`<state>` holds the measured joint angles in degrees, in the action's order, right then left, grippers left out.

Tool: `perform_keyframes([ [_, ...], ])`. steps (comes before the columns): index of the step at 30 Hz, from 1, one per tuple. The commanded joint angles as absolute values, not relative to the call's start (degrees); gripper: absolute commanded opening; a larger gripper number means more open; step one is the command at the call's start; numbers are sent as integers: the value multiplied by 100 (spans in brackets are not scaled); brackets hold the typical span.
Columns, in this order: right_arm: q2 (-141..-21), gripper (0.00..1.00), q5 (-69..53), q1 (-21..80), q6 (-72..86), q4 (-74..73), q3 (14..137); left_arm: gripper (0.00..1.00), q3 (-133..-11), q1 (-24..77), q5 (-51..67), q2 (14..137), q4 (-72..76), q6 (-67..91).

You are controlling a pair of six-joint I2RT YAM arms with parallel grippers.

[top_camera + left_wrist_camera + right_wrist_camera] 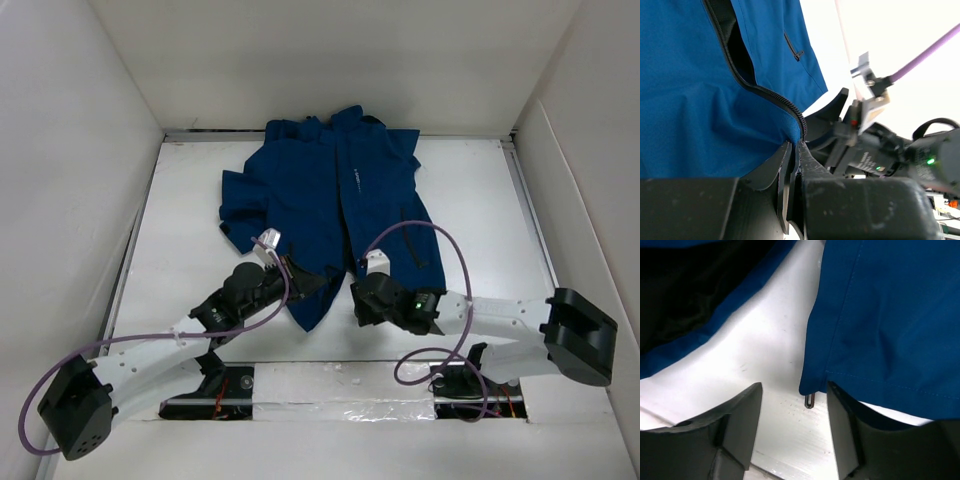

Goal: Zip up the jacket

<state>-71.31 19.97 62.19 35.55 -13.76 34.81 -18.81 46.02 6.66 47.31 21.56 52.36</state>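
The jacket [330, 200] lies with its zipper running near-to-far; the left gripper [795, 150] clamps one hem corner, while the right gripper [792, 405], fingers apart, straddles the other corner's metal tab [809, 401].

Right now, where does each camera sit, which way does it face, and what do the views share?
Top external: above and behind the bases, looking down; left arm, right arm, jacket show.
Left wrist: faces along the left claw, shut on the jacket's zipper end; right arm beyond.
Right wrist: faces down through the open right claw at the hem.
All three share the jacket.
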Motion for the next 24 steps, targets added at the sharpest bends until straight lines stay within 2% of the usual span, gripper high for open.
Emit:
perform_keyframes([
  [1, -7461, 57, 2584, 6319, 3603, -1819, 3849, 0, -1828, 4623, 589, 4588, 2364, 5203],
  [8, -7761, 50, 2751, 6319, 3814, -1828, 3797, 0, -1793, 4623, 589, 4500, 2311, 5212],
  [11, -7717, 44, 2786, 6319, 3911, -1785, 3762, 0, -1863, 4623, 589, 4517, 2259, 5177],
  [12, -7682, 39, 2751, 6319, 3920, -1723, 3683, 0, -1881, 4623, 589, 4509, 2215, 5177],
  [24, -7199, 30, 2487, 6319, 4227, -1125, 3129, 0, -1801, 4623, 694, 4597, 2382, 5247],
])
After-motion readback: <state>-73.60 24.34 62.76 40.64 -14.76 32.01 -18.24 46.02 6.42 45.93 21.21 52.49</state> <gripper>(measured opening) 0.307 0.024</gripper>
